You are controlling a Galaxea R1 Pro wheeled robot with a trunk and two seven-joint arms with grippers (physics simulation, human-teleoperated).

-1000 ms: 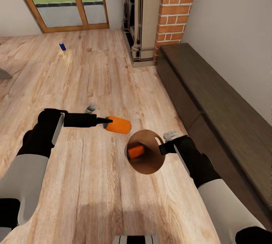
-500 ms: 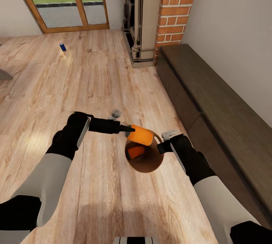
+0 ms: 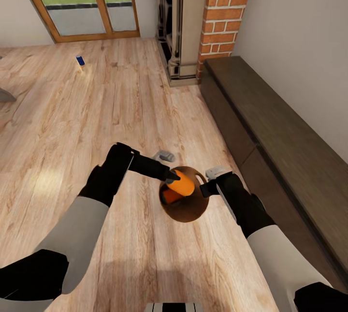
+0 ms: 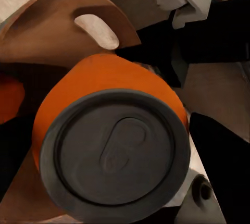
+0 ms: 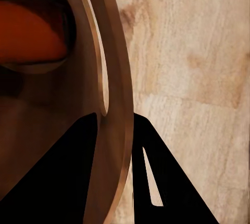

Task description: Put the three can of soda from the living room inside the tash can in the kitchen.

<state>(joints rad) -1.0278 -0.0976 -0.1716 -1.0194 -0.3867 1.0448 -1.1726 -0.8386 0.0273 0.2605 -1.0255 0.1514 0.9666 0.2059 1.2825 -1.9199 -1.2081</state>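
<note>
Light wood plank floor (image 3: 121,109) — little resting on it.
A dark blue soda can (image 3: 80,60) stands upright far off near the glass doors (image 3: 79,0); the dark low cabinet (image 3: 270,128) runs along the wall beside the brick fireplace (image 3: 193,17).

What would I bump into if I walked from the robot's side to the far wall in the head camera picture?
Trash can → orange can held over it by the left gripper → blue can on the floor → glass doors.
</note>
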